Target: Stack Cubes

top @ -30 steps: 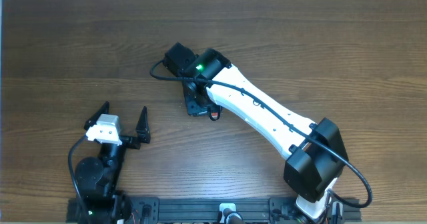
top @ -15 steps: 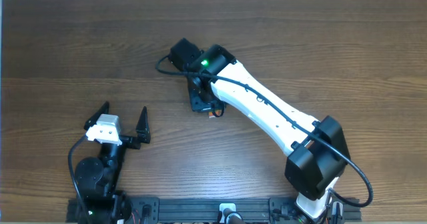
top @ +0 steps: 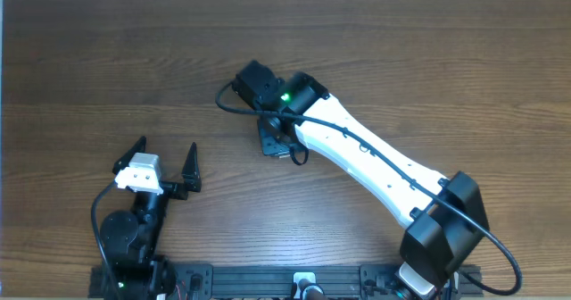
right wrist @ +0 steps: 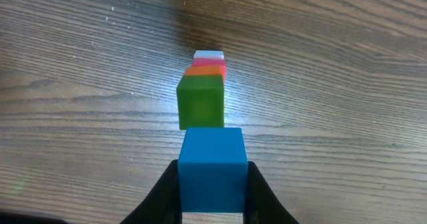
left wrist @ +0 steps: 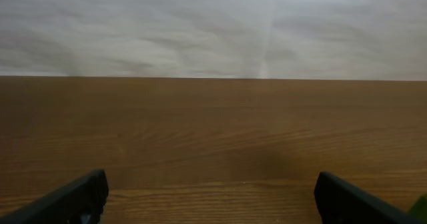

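My right gripper (right wrist: 213,196) is shut on a blue cube (right wrist: 213,169), one finger pressed against each side. Just beyond and below it stands a stack of cubes seen from above: a green cube (right wrist: 201,103) on top, then an orange cube (right wrist: 203,70), a pink cube (right wrist: 212,63) and a pale cube (right wrist: 208,53) at the bottom. From overhead the right gripper (top: 277,140) hangs over the middle of the table and the arm hides the stack. My left gripper (top: 165,162) stands open near the front left, fingers wide apart with nothing between them.
The wooden table (top: 428,59) spreads bare around the stack. In the left wrist view the tabletop (left wrist: 213,131) runs to a pale wall. The right arm's white link (top: 375,170) slants across the right half of the table.
The right arm has shifted a little to the right and nearer the front of the table with the blue cube in its fingers. The left arm has kept still.
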You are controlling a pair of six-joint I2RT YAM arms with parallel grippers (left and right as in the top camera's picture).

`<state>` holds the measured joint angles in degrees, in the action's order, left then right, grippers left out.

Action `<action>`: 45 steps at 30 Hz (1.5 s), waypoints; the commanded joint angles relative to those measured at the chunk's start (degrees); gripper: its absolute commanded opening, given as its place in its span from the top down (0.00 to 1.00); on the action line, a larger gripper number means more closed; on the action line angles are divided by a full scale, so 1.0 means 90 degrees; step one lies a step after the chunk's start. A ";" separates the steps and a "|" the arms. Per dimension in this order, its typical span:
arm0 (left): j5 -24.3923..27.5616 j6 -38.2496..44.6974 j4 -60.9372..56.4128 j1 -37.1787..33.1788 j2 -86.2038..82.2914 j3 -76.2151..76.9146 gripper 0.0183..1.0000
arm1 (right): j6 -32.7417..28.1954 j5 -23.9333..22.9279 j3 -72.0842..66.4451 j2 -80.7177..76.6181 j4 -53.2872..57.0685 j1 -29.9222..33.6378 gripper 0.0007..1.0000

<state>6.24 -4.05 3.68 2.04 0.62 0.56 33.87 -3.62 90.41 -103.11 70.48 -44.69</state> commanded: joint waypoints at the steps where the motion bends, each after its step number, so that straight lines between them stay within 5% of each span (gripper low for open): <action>1: 0.0083 0.0070 0.0024 -0.0051 -0.0027 -0.0022 0.00 | -0.0029 0.0039 -0.0192 0.0146 -0.0194 -0.0041 0.99; 45: 0.0083 0.0070 0.0024 -0.0051 -0.0027 -0.0022 0.00 | -0.0078 -0.0253 -0.0192 -0.0051 -0.0627 -0.0039 0.99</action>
<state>6.24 -4.05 3.68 2.04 0.62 0.56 33.17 -4.21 88.97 -102.91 65.06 -45.25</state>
